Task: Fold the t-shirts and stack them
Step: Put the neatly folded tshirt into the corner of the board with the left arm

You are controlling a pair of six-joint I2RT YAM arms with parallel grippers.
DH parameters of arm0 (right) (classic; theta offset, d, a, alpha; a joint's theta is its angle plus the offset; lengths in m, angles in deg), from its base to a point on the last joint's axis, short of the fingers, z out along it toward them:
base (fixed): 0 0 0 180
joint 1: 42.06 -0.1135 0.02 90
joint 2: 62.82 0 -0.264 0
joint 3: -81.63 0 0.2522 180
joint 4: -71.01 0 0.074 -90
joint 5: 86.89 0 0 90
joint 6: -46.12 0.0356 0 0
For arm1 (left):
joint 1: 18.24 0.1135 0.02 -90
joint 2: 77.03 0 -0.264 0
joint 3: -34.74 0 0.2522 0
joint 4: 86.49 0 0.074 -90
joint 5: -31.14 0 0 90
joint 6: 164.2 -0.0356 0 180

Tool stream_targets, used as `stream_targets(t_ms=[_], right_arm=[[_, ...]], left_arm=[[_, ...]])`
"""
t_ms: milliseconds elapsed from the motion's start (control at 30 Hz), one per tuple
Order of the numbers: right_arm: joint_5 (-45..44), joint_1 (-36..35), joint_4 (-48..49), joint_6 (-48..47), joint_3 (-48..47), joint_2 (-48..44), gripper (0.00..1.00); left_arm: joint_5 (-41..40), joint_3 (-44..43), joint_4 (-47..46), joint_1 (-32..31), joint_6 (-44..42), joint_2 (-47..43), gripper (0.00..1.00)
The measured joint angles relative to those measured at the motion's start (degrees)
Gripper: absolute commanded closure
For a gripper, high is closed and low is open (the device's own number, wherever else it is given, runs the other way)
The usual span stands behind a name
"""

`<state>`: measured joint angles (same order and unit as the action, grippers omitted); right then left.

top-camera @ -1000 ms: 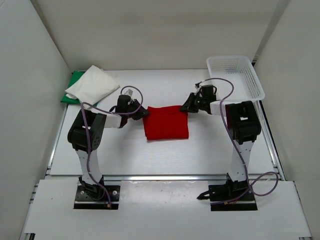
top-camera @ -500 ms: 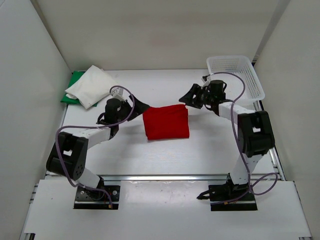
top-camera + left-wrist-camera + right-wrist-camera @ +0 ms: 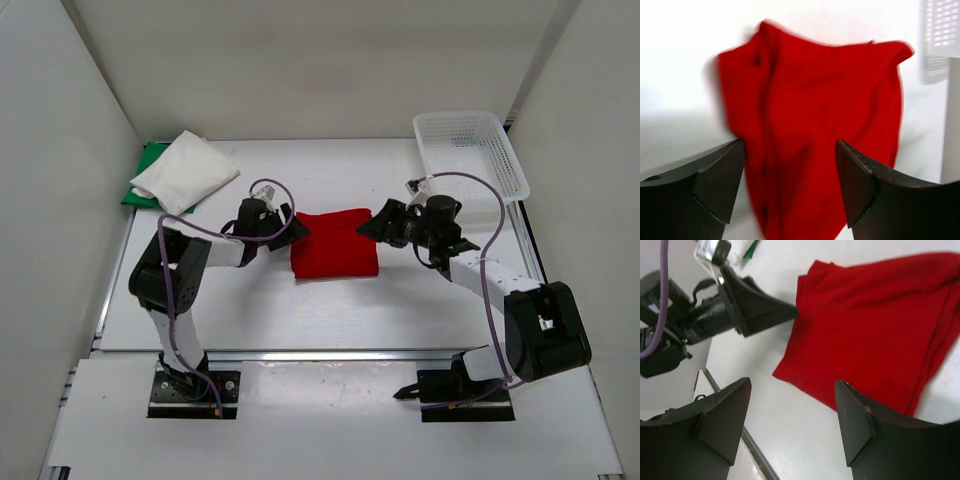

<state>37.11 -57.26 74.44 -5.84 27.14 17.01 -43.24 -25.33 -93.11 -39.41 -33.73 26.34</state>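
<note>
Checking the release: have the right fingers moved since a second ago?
Yes, the right fingers drew toward the near edge, away from the white plastic mesh basket.

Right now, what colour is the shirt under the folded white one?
Bright green: the green t-shirt shows best in the top external view.

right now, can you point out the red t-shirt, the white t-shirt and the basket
red t-shirt (image 3: 335,245): top external view, middle of the folded cloth
white t-shirt (image 3: 187,171): top external view, centre of its upper face
basket (image 3: 465,140): top external view, bare mesh floor
</note>
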Motion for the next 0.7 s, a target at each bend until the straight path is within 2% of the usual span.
stream_targets(t_ms=[67, 133, 200, 233, 267, 300, 333, 533, 700], right_arm=[[-0.13, 0.13, 0.46, 0.13, 1.81, -0.79, 0.35], [-0.09, 0.42, 1.09, 0.37, 3.45, -0.98, 0.36], [0.17, 1.14, 2.21, 0.79, 5.4, -1.09, 0.38], [0.31, 1.6, 2.54, 0.96, 6.36, -1.18, 0.38], [0.57, 2.29, 3.3, 1.42, 7.54, -1.31, 0.38], [0.76, 2.91, 3.96, 1.77, 8.61, -1.46, 0.39], [1.01, 3.5, 4.5, 2.25, 9.77, -1.66, 0.38], [1.51, 5.38, 5.55, 2.93, 12.96, -2.97, 0.38], [2.62, 6.69, 6.01, 2.84, 13.25, -3.19, 0.38]], left_arm=[[0.96, -2.49, -1.27, -0.92, 0.85, 3.1, 0.38], [1.99, -5.66, -2.08, -2.23, 1.73, 6.73, 0.56], [2.38, -8.96, -2.16, -3.26, 3.04, 10.05, 0.68], [3.06, -10.27, -2.38, -3.43, 3.78, 11.54, 0.79], [3.52, -12.0, -1.75, -3.67, 4.42, 12.76, 0.87], [3.91, -14.25, -0.57, -3.78, 4.74, 14.1, 0.9], [4.33, -16.9, 0.33, -3.74, 4.85, 15.58, 0.99], [6.1, -35.63, 7.91, -1.31, 5.27, 20.46, 1.0], [10.05, -47.58, 11.28, 6.62, 6.97, 20.41, 1.0]])
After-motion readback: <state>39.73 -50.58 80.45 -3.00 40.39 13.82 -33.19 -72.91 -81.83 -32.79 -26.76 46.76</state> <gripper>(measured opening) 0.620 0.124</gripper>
